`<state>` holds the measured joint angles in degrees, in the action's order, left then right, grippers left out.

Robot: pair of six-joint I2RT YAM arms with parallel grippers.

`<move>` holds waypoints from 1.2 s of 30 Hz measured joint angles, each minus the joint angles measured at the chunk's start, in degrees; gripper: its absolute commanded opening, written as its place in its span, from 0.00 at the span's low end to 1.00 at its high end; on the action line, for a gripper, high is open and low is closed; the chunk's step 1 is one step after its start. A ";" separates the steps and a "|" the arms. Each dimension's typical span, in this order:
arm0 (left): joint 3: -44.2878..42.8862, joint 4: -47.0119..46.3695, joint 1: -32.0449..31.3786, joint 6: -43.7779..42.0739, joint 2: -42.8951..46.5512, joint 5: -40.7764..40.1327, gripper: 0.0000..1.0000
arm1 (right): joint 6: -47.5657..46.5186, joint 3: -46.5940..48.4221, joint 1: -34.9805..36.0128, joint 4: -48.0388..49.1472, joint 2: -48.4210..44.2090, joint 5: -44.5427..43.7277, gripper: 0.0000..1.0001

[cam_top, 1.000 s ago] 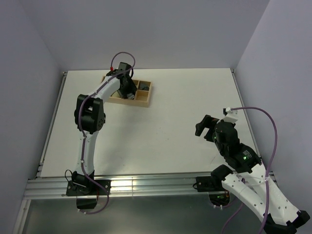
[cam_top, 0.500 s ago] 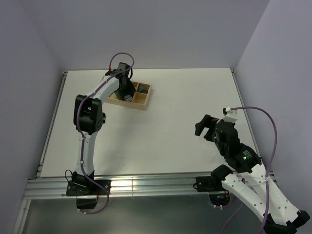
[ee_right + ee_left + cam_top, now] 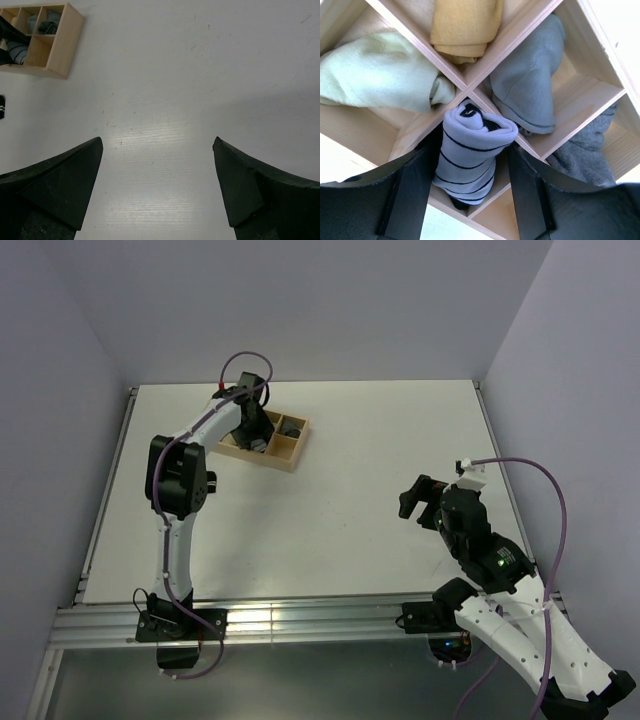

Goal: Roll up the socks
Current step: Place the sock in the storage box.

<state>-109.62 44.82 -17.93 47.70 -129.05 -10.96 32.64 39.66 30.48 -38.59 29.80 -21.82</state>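
The sock roll (image 3: 470,142), white with thin black stripes and a black core, sits in one compartment of the box (image 3: 422,47). Its long axis runs along and between the fingers (image 3: 417,180) of the left claw (image 3: 473,156). They stand apart, close against its sides; gripping or loose, I cannot tell. Neighbouring compartments hold a pale green roll (image 3: 380,75), a mustard roll (image 3: 465,22) and grey rolls (image 3: 530,85). The right claw (image 3: 157,165), spread wide, hangs over the table (image 3: 200,75), well apart.

The rolled socks (image 3: 470,155) are soft knitted cloth. The box (image 3: 580,80) around them is pale bare wood, smooth and dull. The left gripper (image 3: 472,165) has fingers (image 3: 410,195) of dull black plastic. The table (image 3: 380,490) is smooth and white, a little shiny. The rail (image 3: 300,620) along its near edge is shiny metal.
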 measured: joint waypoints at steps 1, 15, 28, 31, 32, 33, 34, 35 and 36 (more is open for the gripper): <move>1.27 -1.11 -0.02 0.00 0.68 -0.22 0.64 | 0.00 0.00 0.00 0.00 0.02 0.00 0.98; 9.79 -8.61 0.13 -1.09 6.88 -2.97 0.66 | -0.17 -0.04 0.00 0.04 0.76 0.31 0.98; 10.80 -12.92 0.24 -3.15 9.73 -6.03 0.44 | -0.39 -0.52 0.00 0.79 1.77 0.92 0.98; 9.81 -12.90 0.24 -3.48 9.11 -6.54 0.42 | -0.39 -0.57 0.00 1.01 1.90 1.18 0.97; 9.60 -12.87 0.24 -3.50 8.74 -6.54 0.41 | -0.39 -0.57 0.00 1.05 1.88 1.29 0.97; 9.44 -12.85 0.24 -3.50 8.41 -6.54 0.37 | -0.39 -0.57 0.00 1.14 1.88 1.36 0.97; 9.35 -12.83 0.24 -3.43 8.04 -6.51 0.35 | -0.39 -0.59 0.00 1.18 1.88 1.36 0.97; 9.29 -12.74 0.28 -3.45 7.63 -6.54 0.33 | -0.39 -0.59 0.00 1.22 1.88 1.36 0.97; 9.27 -12.72 0.31 -3.39 7.28 -6.51 0.33 | -0.37 -0.61 0.00 1.27 1.88 1.36 0.97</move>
<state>-100.36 32.10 -17.63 44.31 -121.78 -17.47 32.27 39.05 30.48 -37.32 31.68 -20.47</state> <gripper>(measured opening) 0.348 0.975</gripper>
